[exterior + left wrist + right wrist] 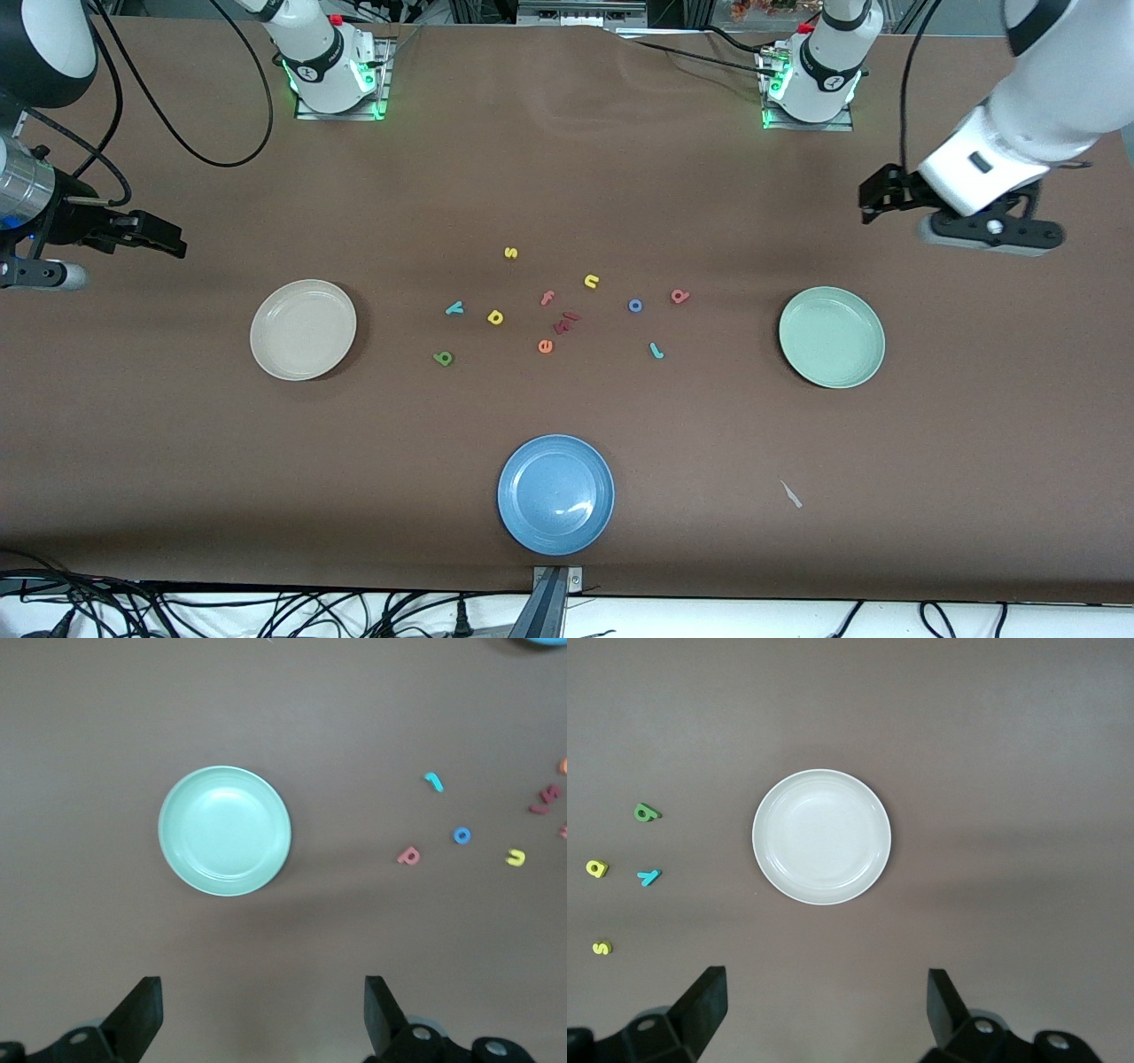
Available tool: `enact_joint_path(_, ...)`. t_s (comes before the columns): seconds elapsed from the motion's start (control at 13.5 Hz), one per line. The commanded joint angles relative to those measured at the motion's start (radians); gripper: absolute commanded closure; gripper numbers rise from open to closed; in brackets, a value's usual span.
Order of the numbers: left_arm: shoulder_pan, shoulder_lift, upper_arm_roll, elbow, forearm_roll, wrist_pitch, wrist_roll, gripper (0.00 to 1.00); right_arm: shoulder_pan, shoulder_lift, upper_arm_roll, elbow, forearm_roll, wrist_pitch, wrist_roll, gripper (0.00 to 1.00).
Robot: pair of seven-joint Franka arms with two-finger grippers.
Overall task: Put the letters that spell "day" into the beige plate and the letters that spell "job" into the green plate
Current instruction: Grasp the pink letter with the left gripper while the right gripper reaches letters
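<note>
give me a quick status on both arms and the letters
Left gripper and right gripper open, empty, raised at table ends. Beige plate and green plate empty. All letters loose mid-table. Nothing blocking.

cut off: my right arm runs off the front view's edge; the blue plate [540,641] shows only a sliver at my left wrist view's edge, the orange e [563,766] is clipped there too | too small to tell: pale scrap [791,494] near the blue plate; dark red pieces [565,322] overlap, letters unreadable
</note>
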Motion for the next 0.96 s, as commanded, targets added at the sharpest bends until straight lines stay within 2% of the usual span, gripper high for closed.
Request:
enact_joint_path(0.0, -0.044, 0.142, -0.052, 0.07, 0.019, -0.006, 0.013, 0.0, -0.004, 0.0, 0.012, -0.002, 0.008, -0.005, -0.003, 0.0)
enact_joint_path(0.22, -0.078, 0.249, -0.056, 0.131, 0.015, 0.034, 0.014, 0.0, 0.002, 0.0, 0.015, -0.015, 0.043, 0.002, 0.012, 0.0)
enact_joint_path(0.59, -0.168, 0.384, -0.078, 0.118, 0.013, 0.206, 0.011, 0.0, 0.079, 0.001, 0.016, -0.054, 0.051, 0.055, 0.067, 0.0)
enact_joint_path(0.67, -0.187, 0.407, -0.076, 0.105, 0.013, 0.23, 0.011, 0.0, 0.111, 0.015, 0.016, -0.053, 0.051, 0.071, 0.067, 0.0)
enact_joint_path(0.89, -0.236, 0.442, -0.076, -0.028, 0.015, 0.39, -0.013, 0.0, 0.146, 0.07, 0.016, -0.058, 0.051, 0.113, 0.076, 0.0)
